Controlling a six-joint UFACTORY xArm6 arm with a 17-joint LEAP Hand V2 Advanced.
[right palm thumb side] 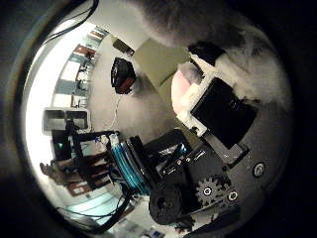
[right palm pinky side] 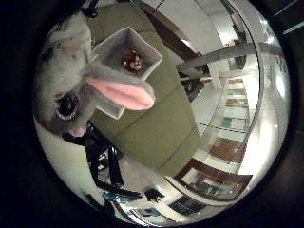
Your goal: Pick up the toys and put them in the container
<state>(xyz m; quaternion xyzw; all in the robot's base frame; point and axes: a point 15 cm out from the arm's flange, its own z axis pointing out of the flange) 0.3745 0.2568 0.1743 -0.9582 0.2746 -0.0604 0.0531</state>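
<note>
A grey plush bunny (right palm pinky side: 66,90) with a pink-lined ear (right palm pinky side: 124,93) and a big dark eye fills much of the little finger side view, close to my palm. It hangs above the olive-green table (right palm pinky side: 156,123). Just behind the ear on that table stands a white square container (right palm pinky side: 108,46), and a small red and yellow toy (right palm pinky side: 132,61) lies inside it. In the thumb side view the white and black fingers (right palm thumb side: 218,111) of my right hand (right palm thumb side: 208,129) curl against the bunny's grey fur (right palm thumb side: 188,20), holding it off the table.
The table's edge drops to a pale floor, where a black frame (right palm pinky side: 102,161) stands beside it. A black and red bag (right palm thumb side: 123,75) sits on the floor further off. Shelving and glass partitions (right palm pinky side: 232,114) line the room.
</note>
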